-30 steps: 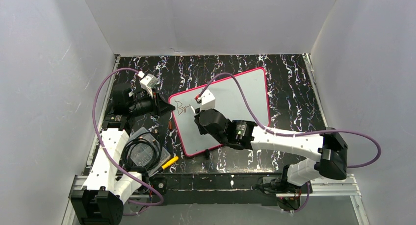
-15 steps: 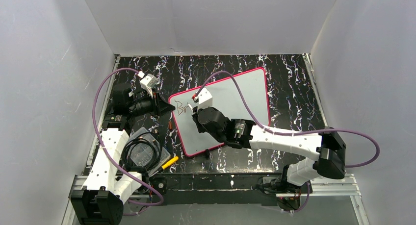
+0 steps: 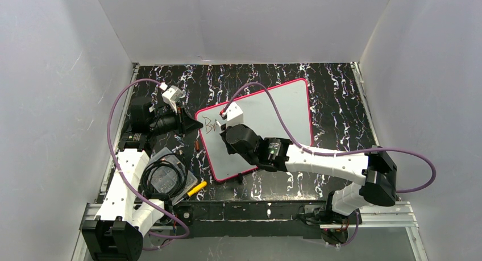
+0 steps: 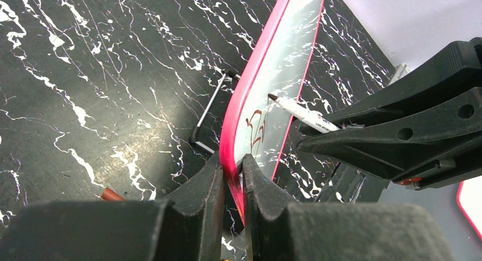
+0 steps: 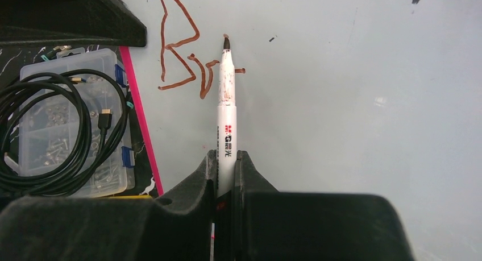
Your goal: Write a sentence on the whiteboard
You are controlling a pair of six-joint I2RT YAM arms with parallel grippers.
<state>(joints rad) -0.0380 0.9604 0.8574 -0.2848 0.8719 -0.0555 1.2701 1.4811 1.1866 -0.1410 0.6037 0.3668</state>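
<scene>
Tip of white marker (image 5: 227,96), clamped in right pincer (image 5: 226,161), just right of reddish-brown "Br" lettering (image 5: 179,56); bare pink-framed whiteboard (image 5: 352,113) lies rightward; left pincer (image 4: 232,173) nips its frame.

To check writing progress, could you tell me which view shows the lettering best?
The right wrist view: the lettering reads "Br" head-on, large. The left wrist sees it foreshortened; the top view shows it tiny.

Black marbled table (image 3: 341,102), whiteboard (image 3: 284,113) lying mid-table, skewed to the edges. Clear parts box (image 3: 189,180) and yellow piece (image 3: 197,188) sit near the left near corner. Small brown cap (image 3: 197,144) just off the board's left edge.
</scene>
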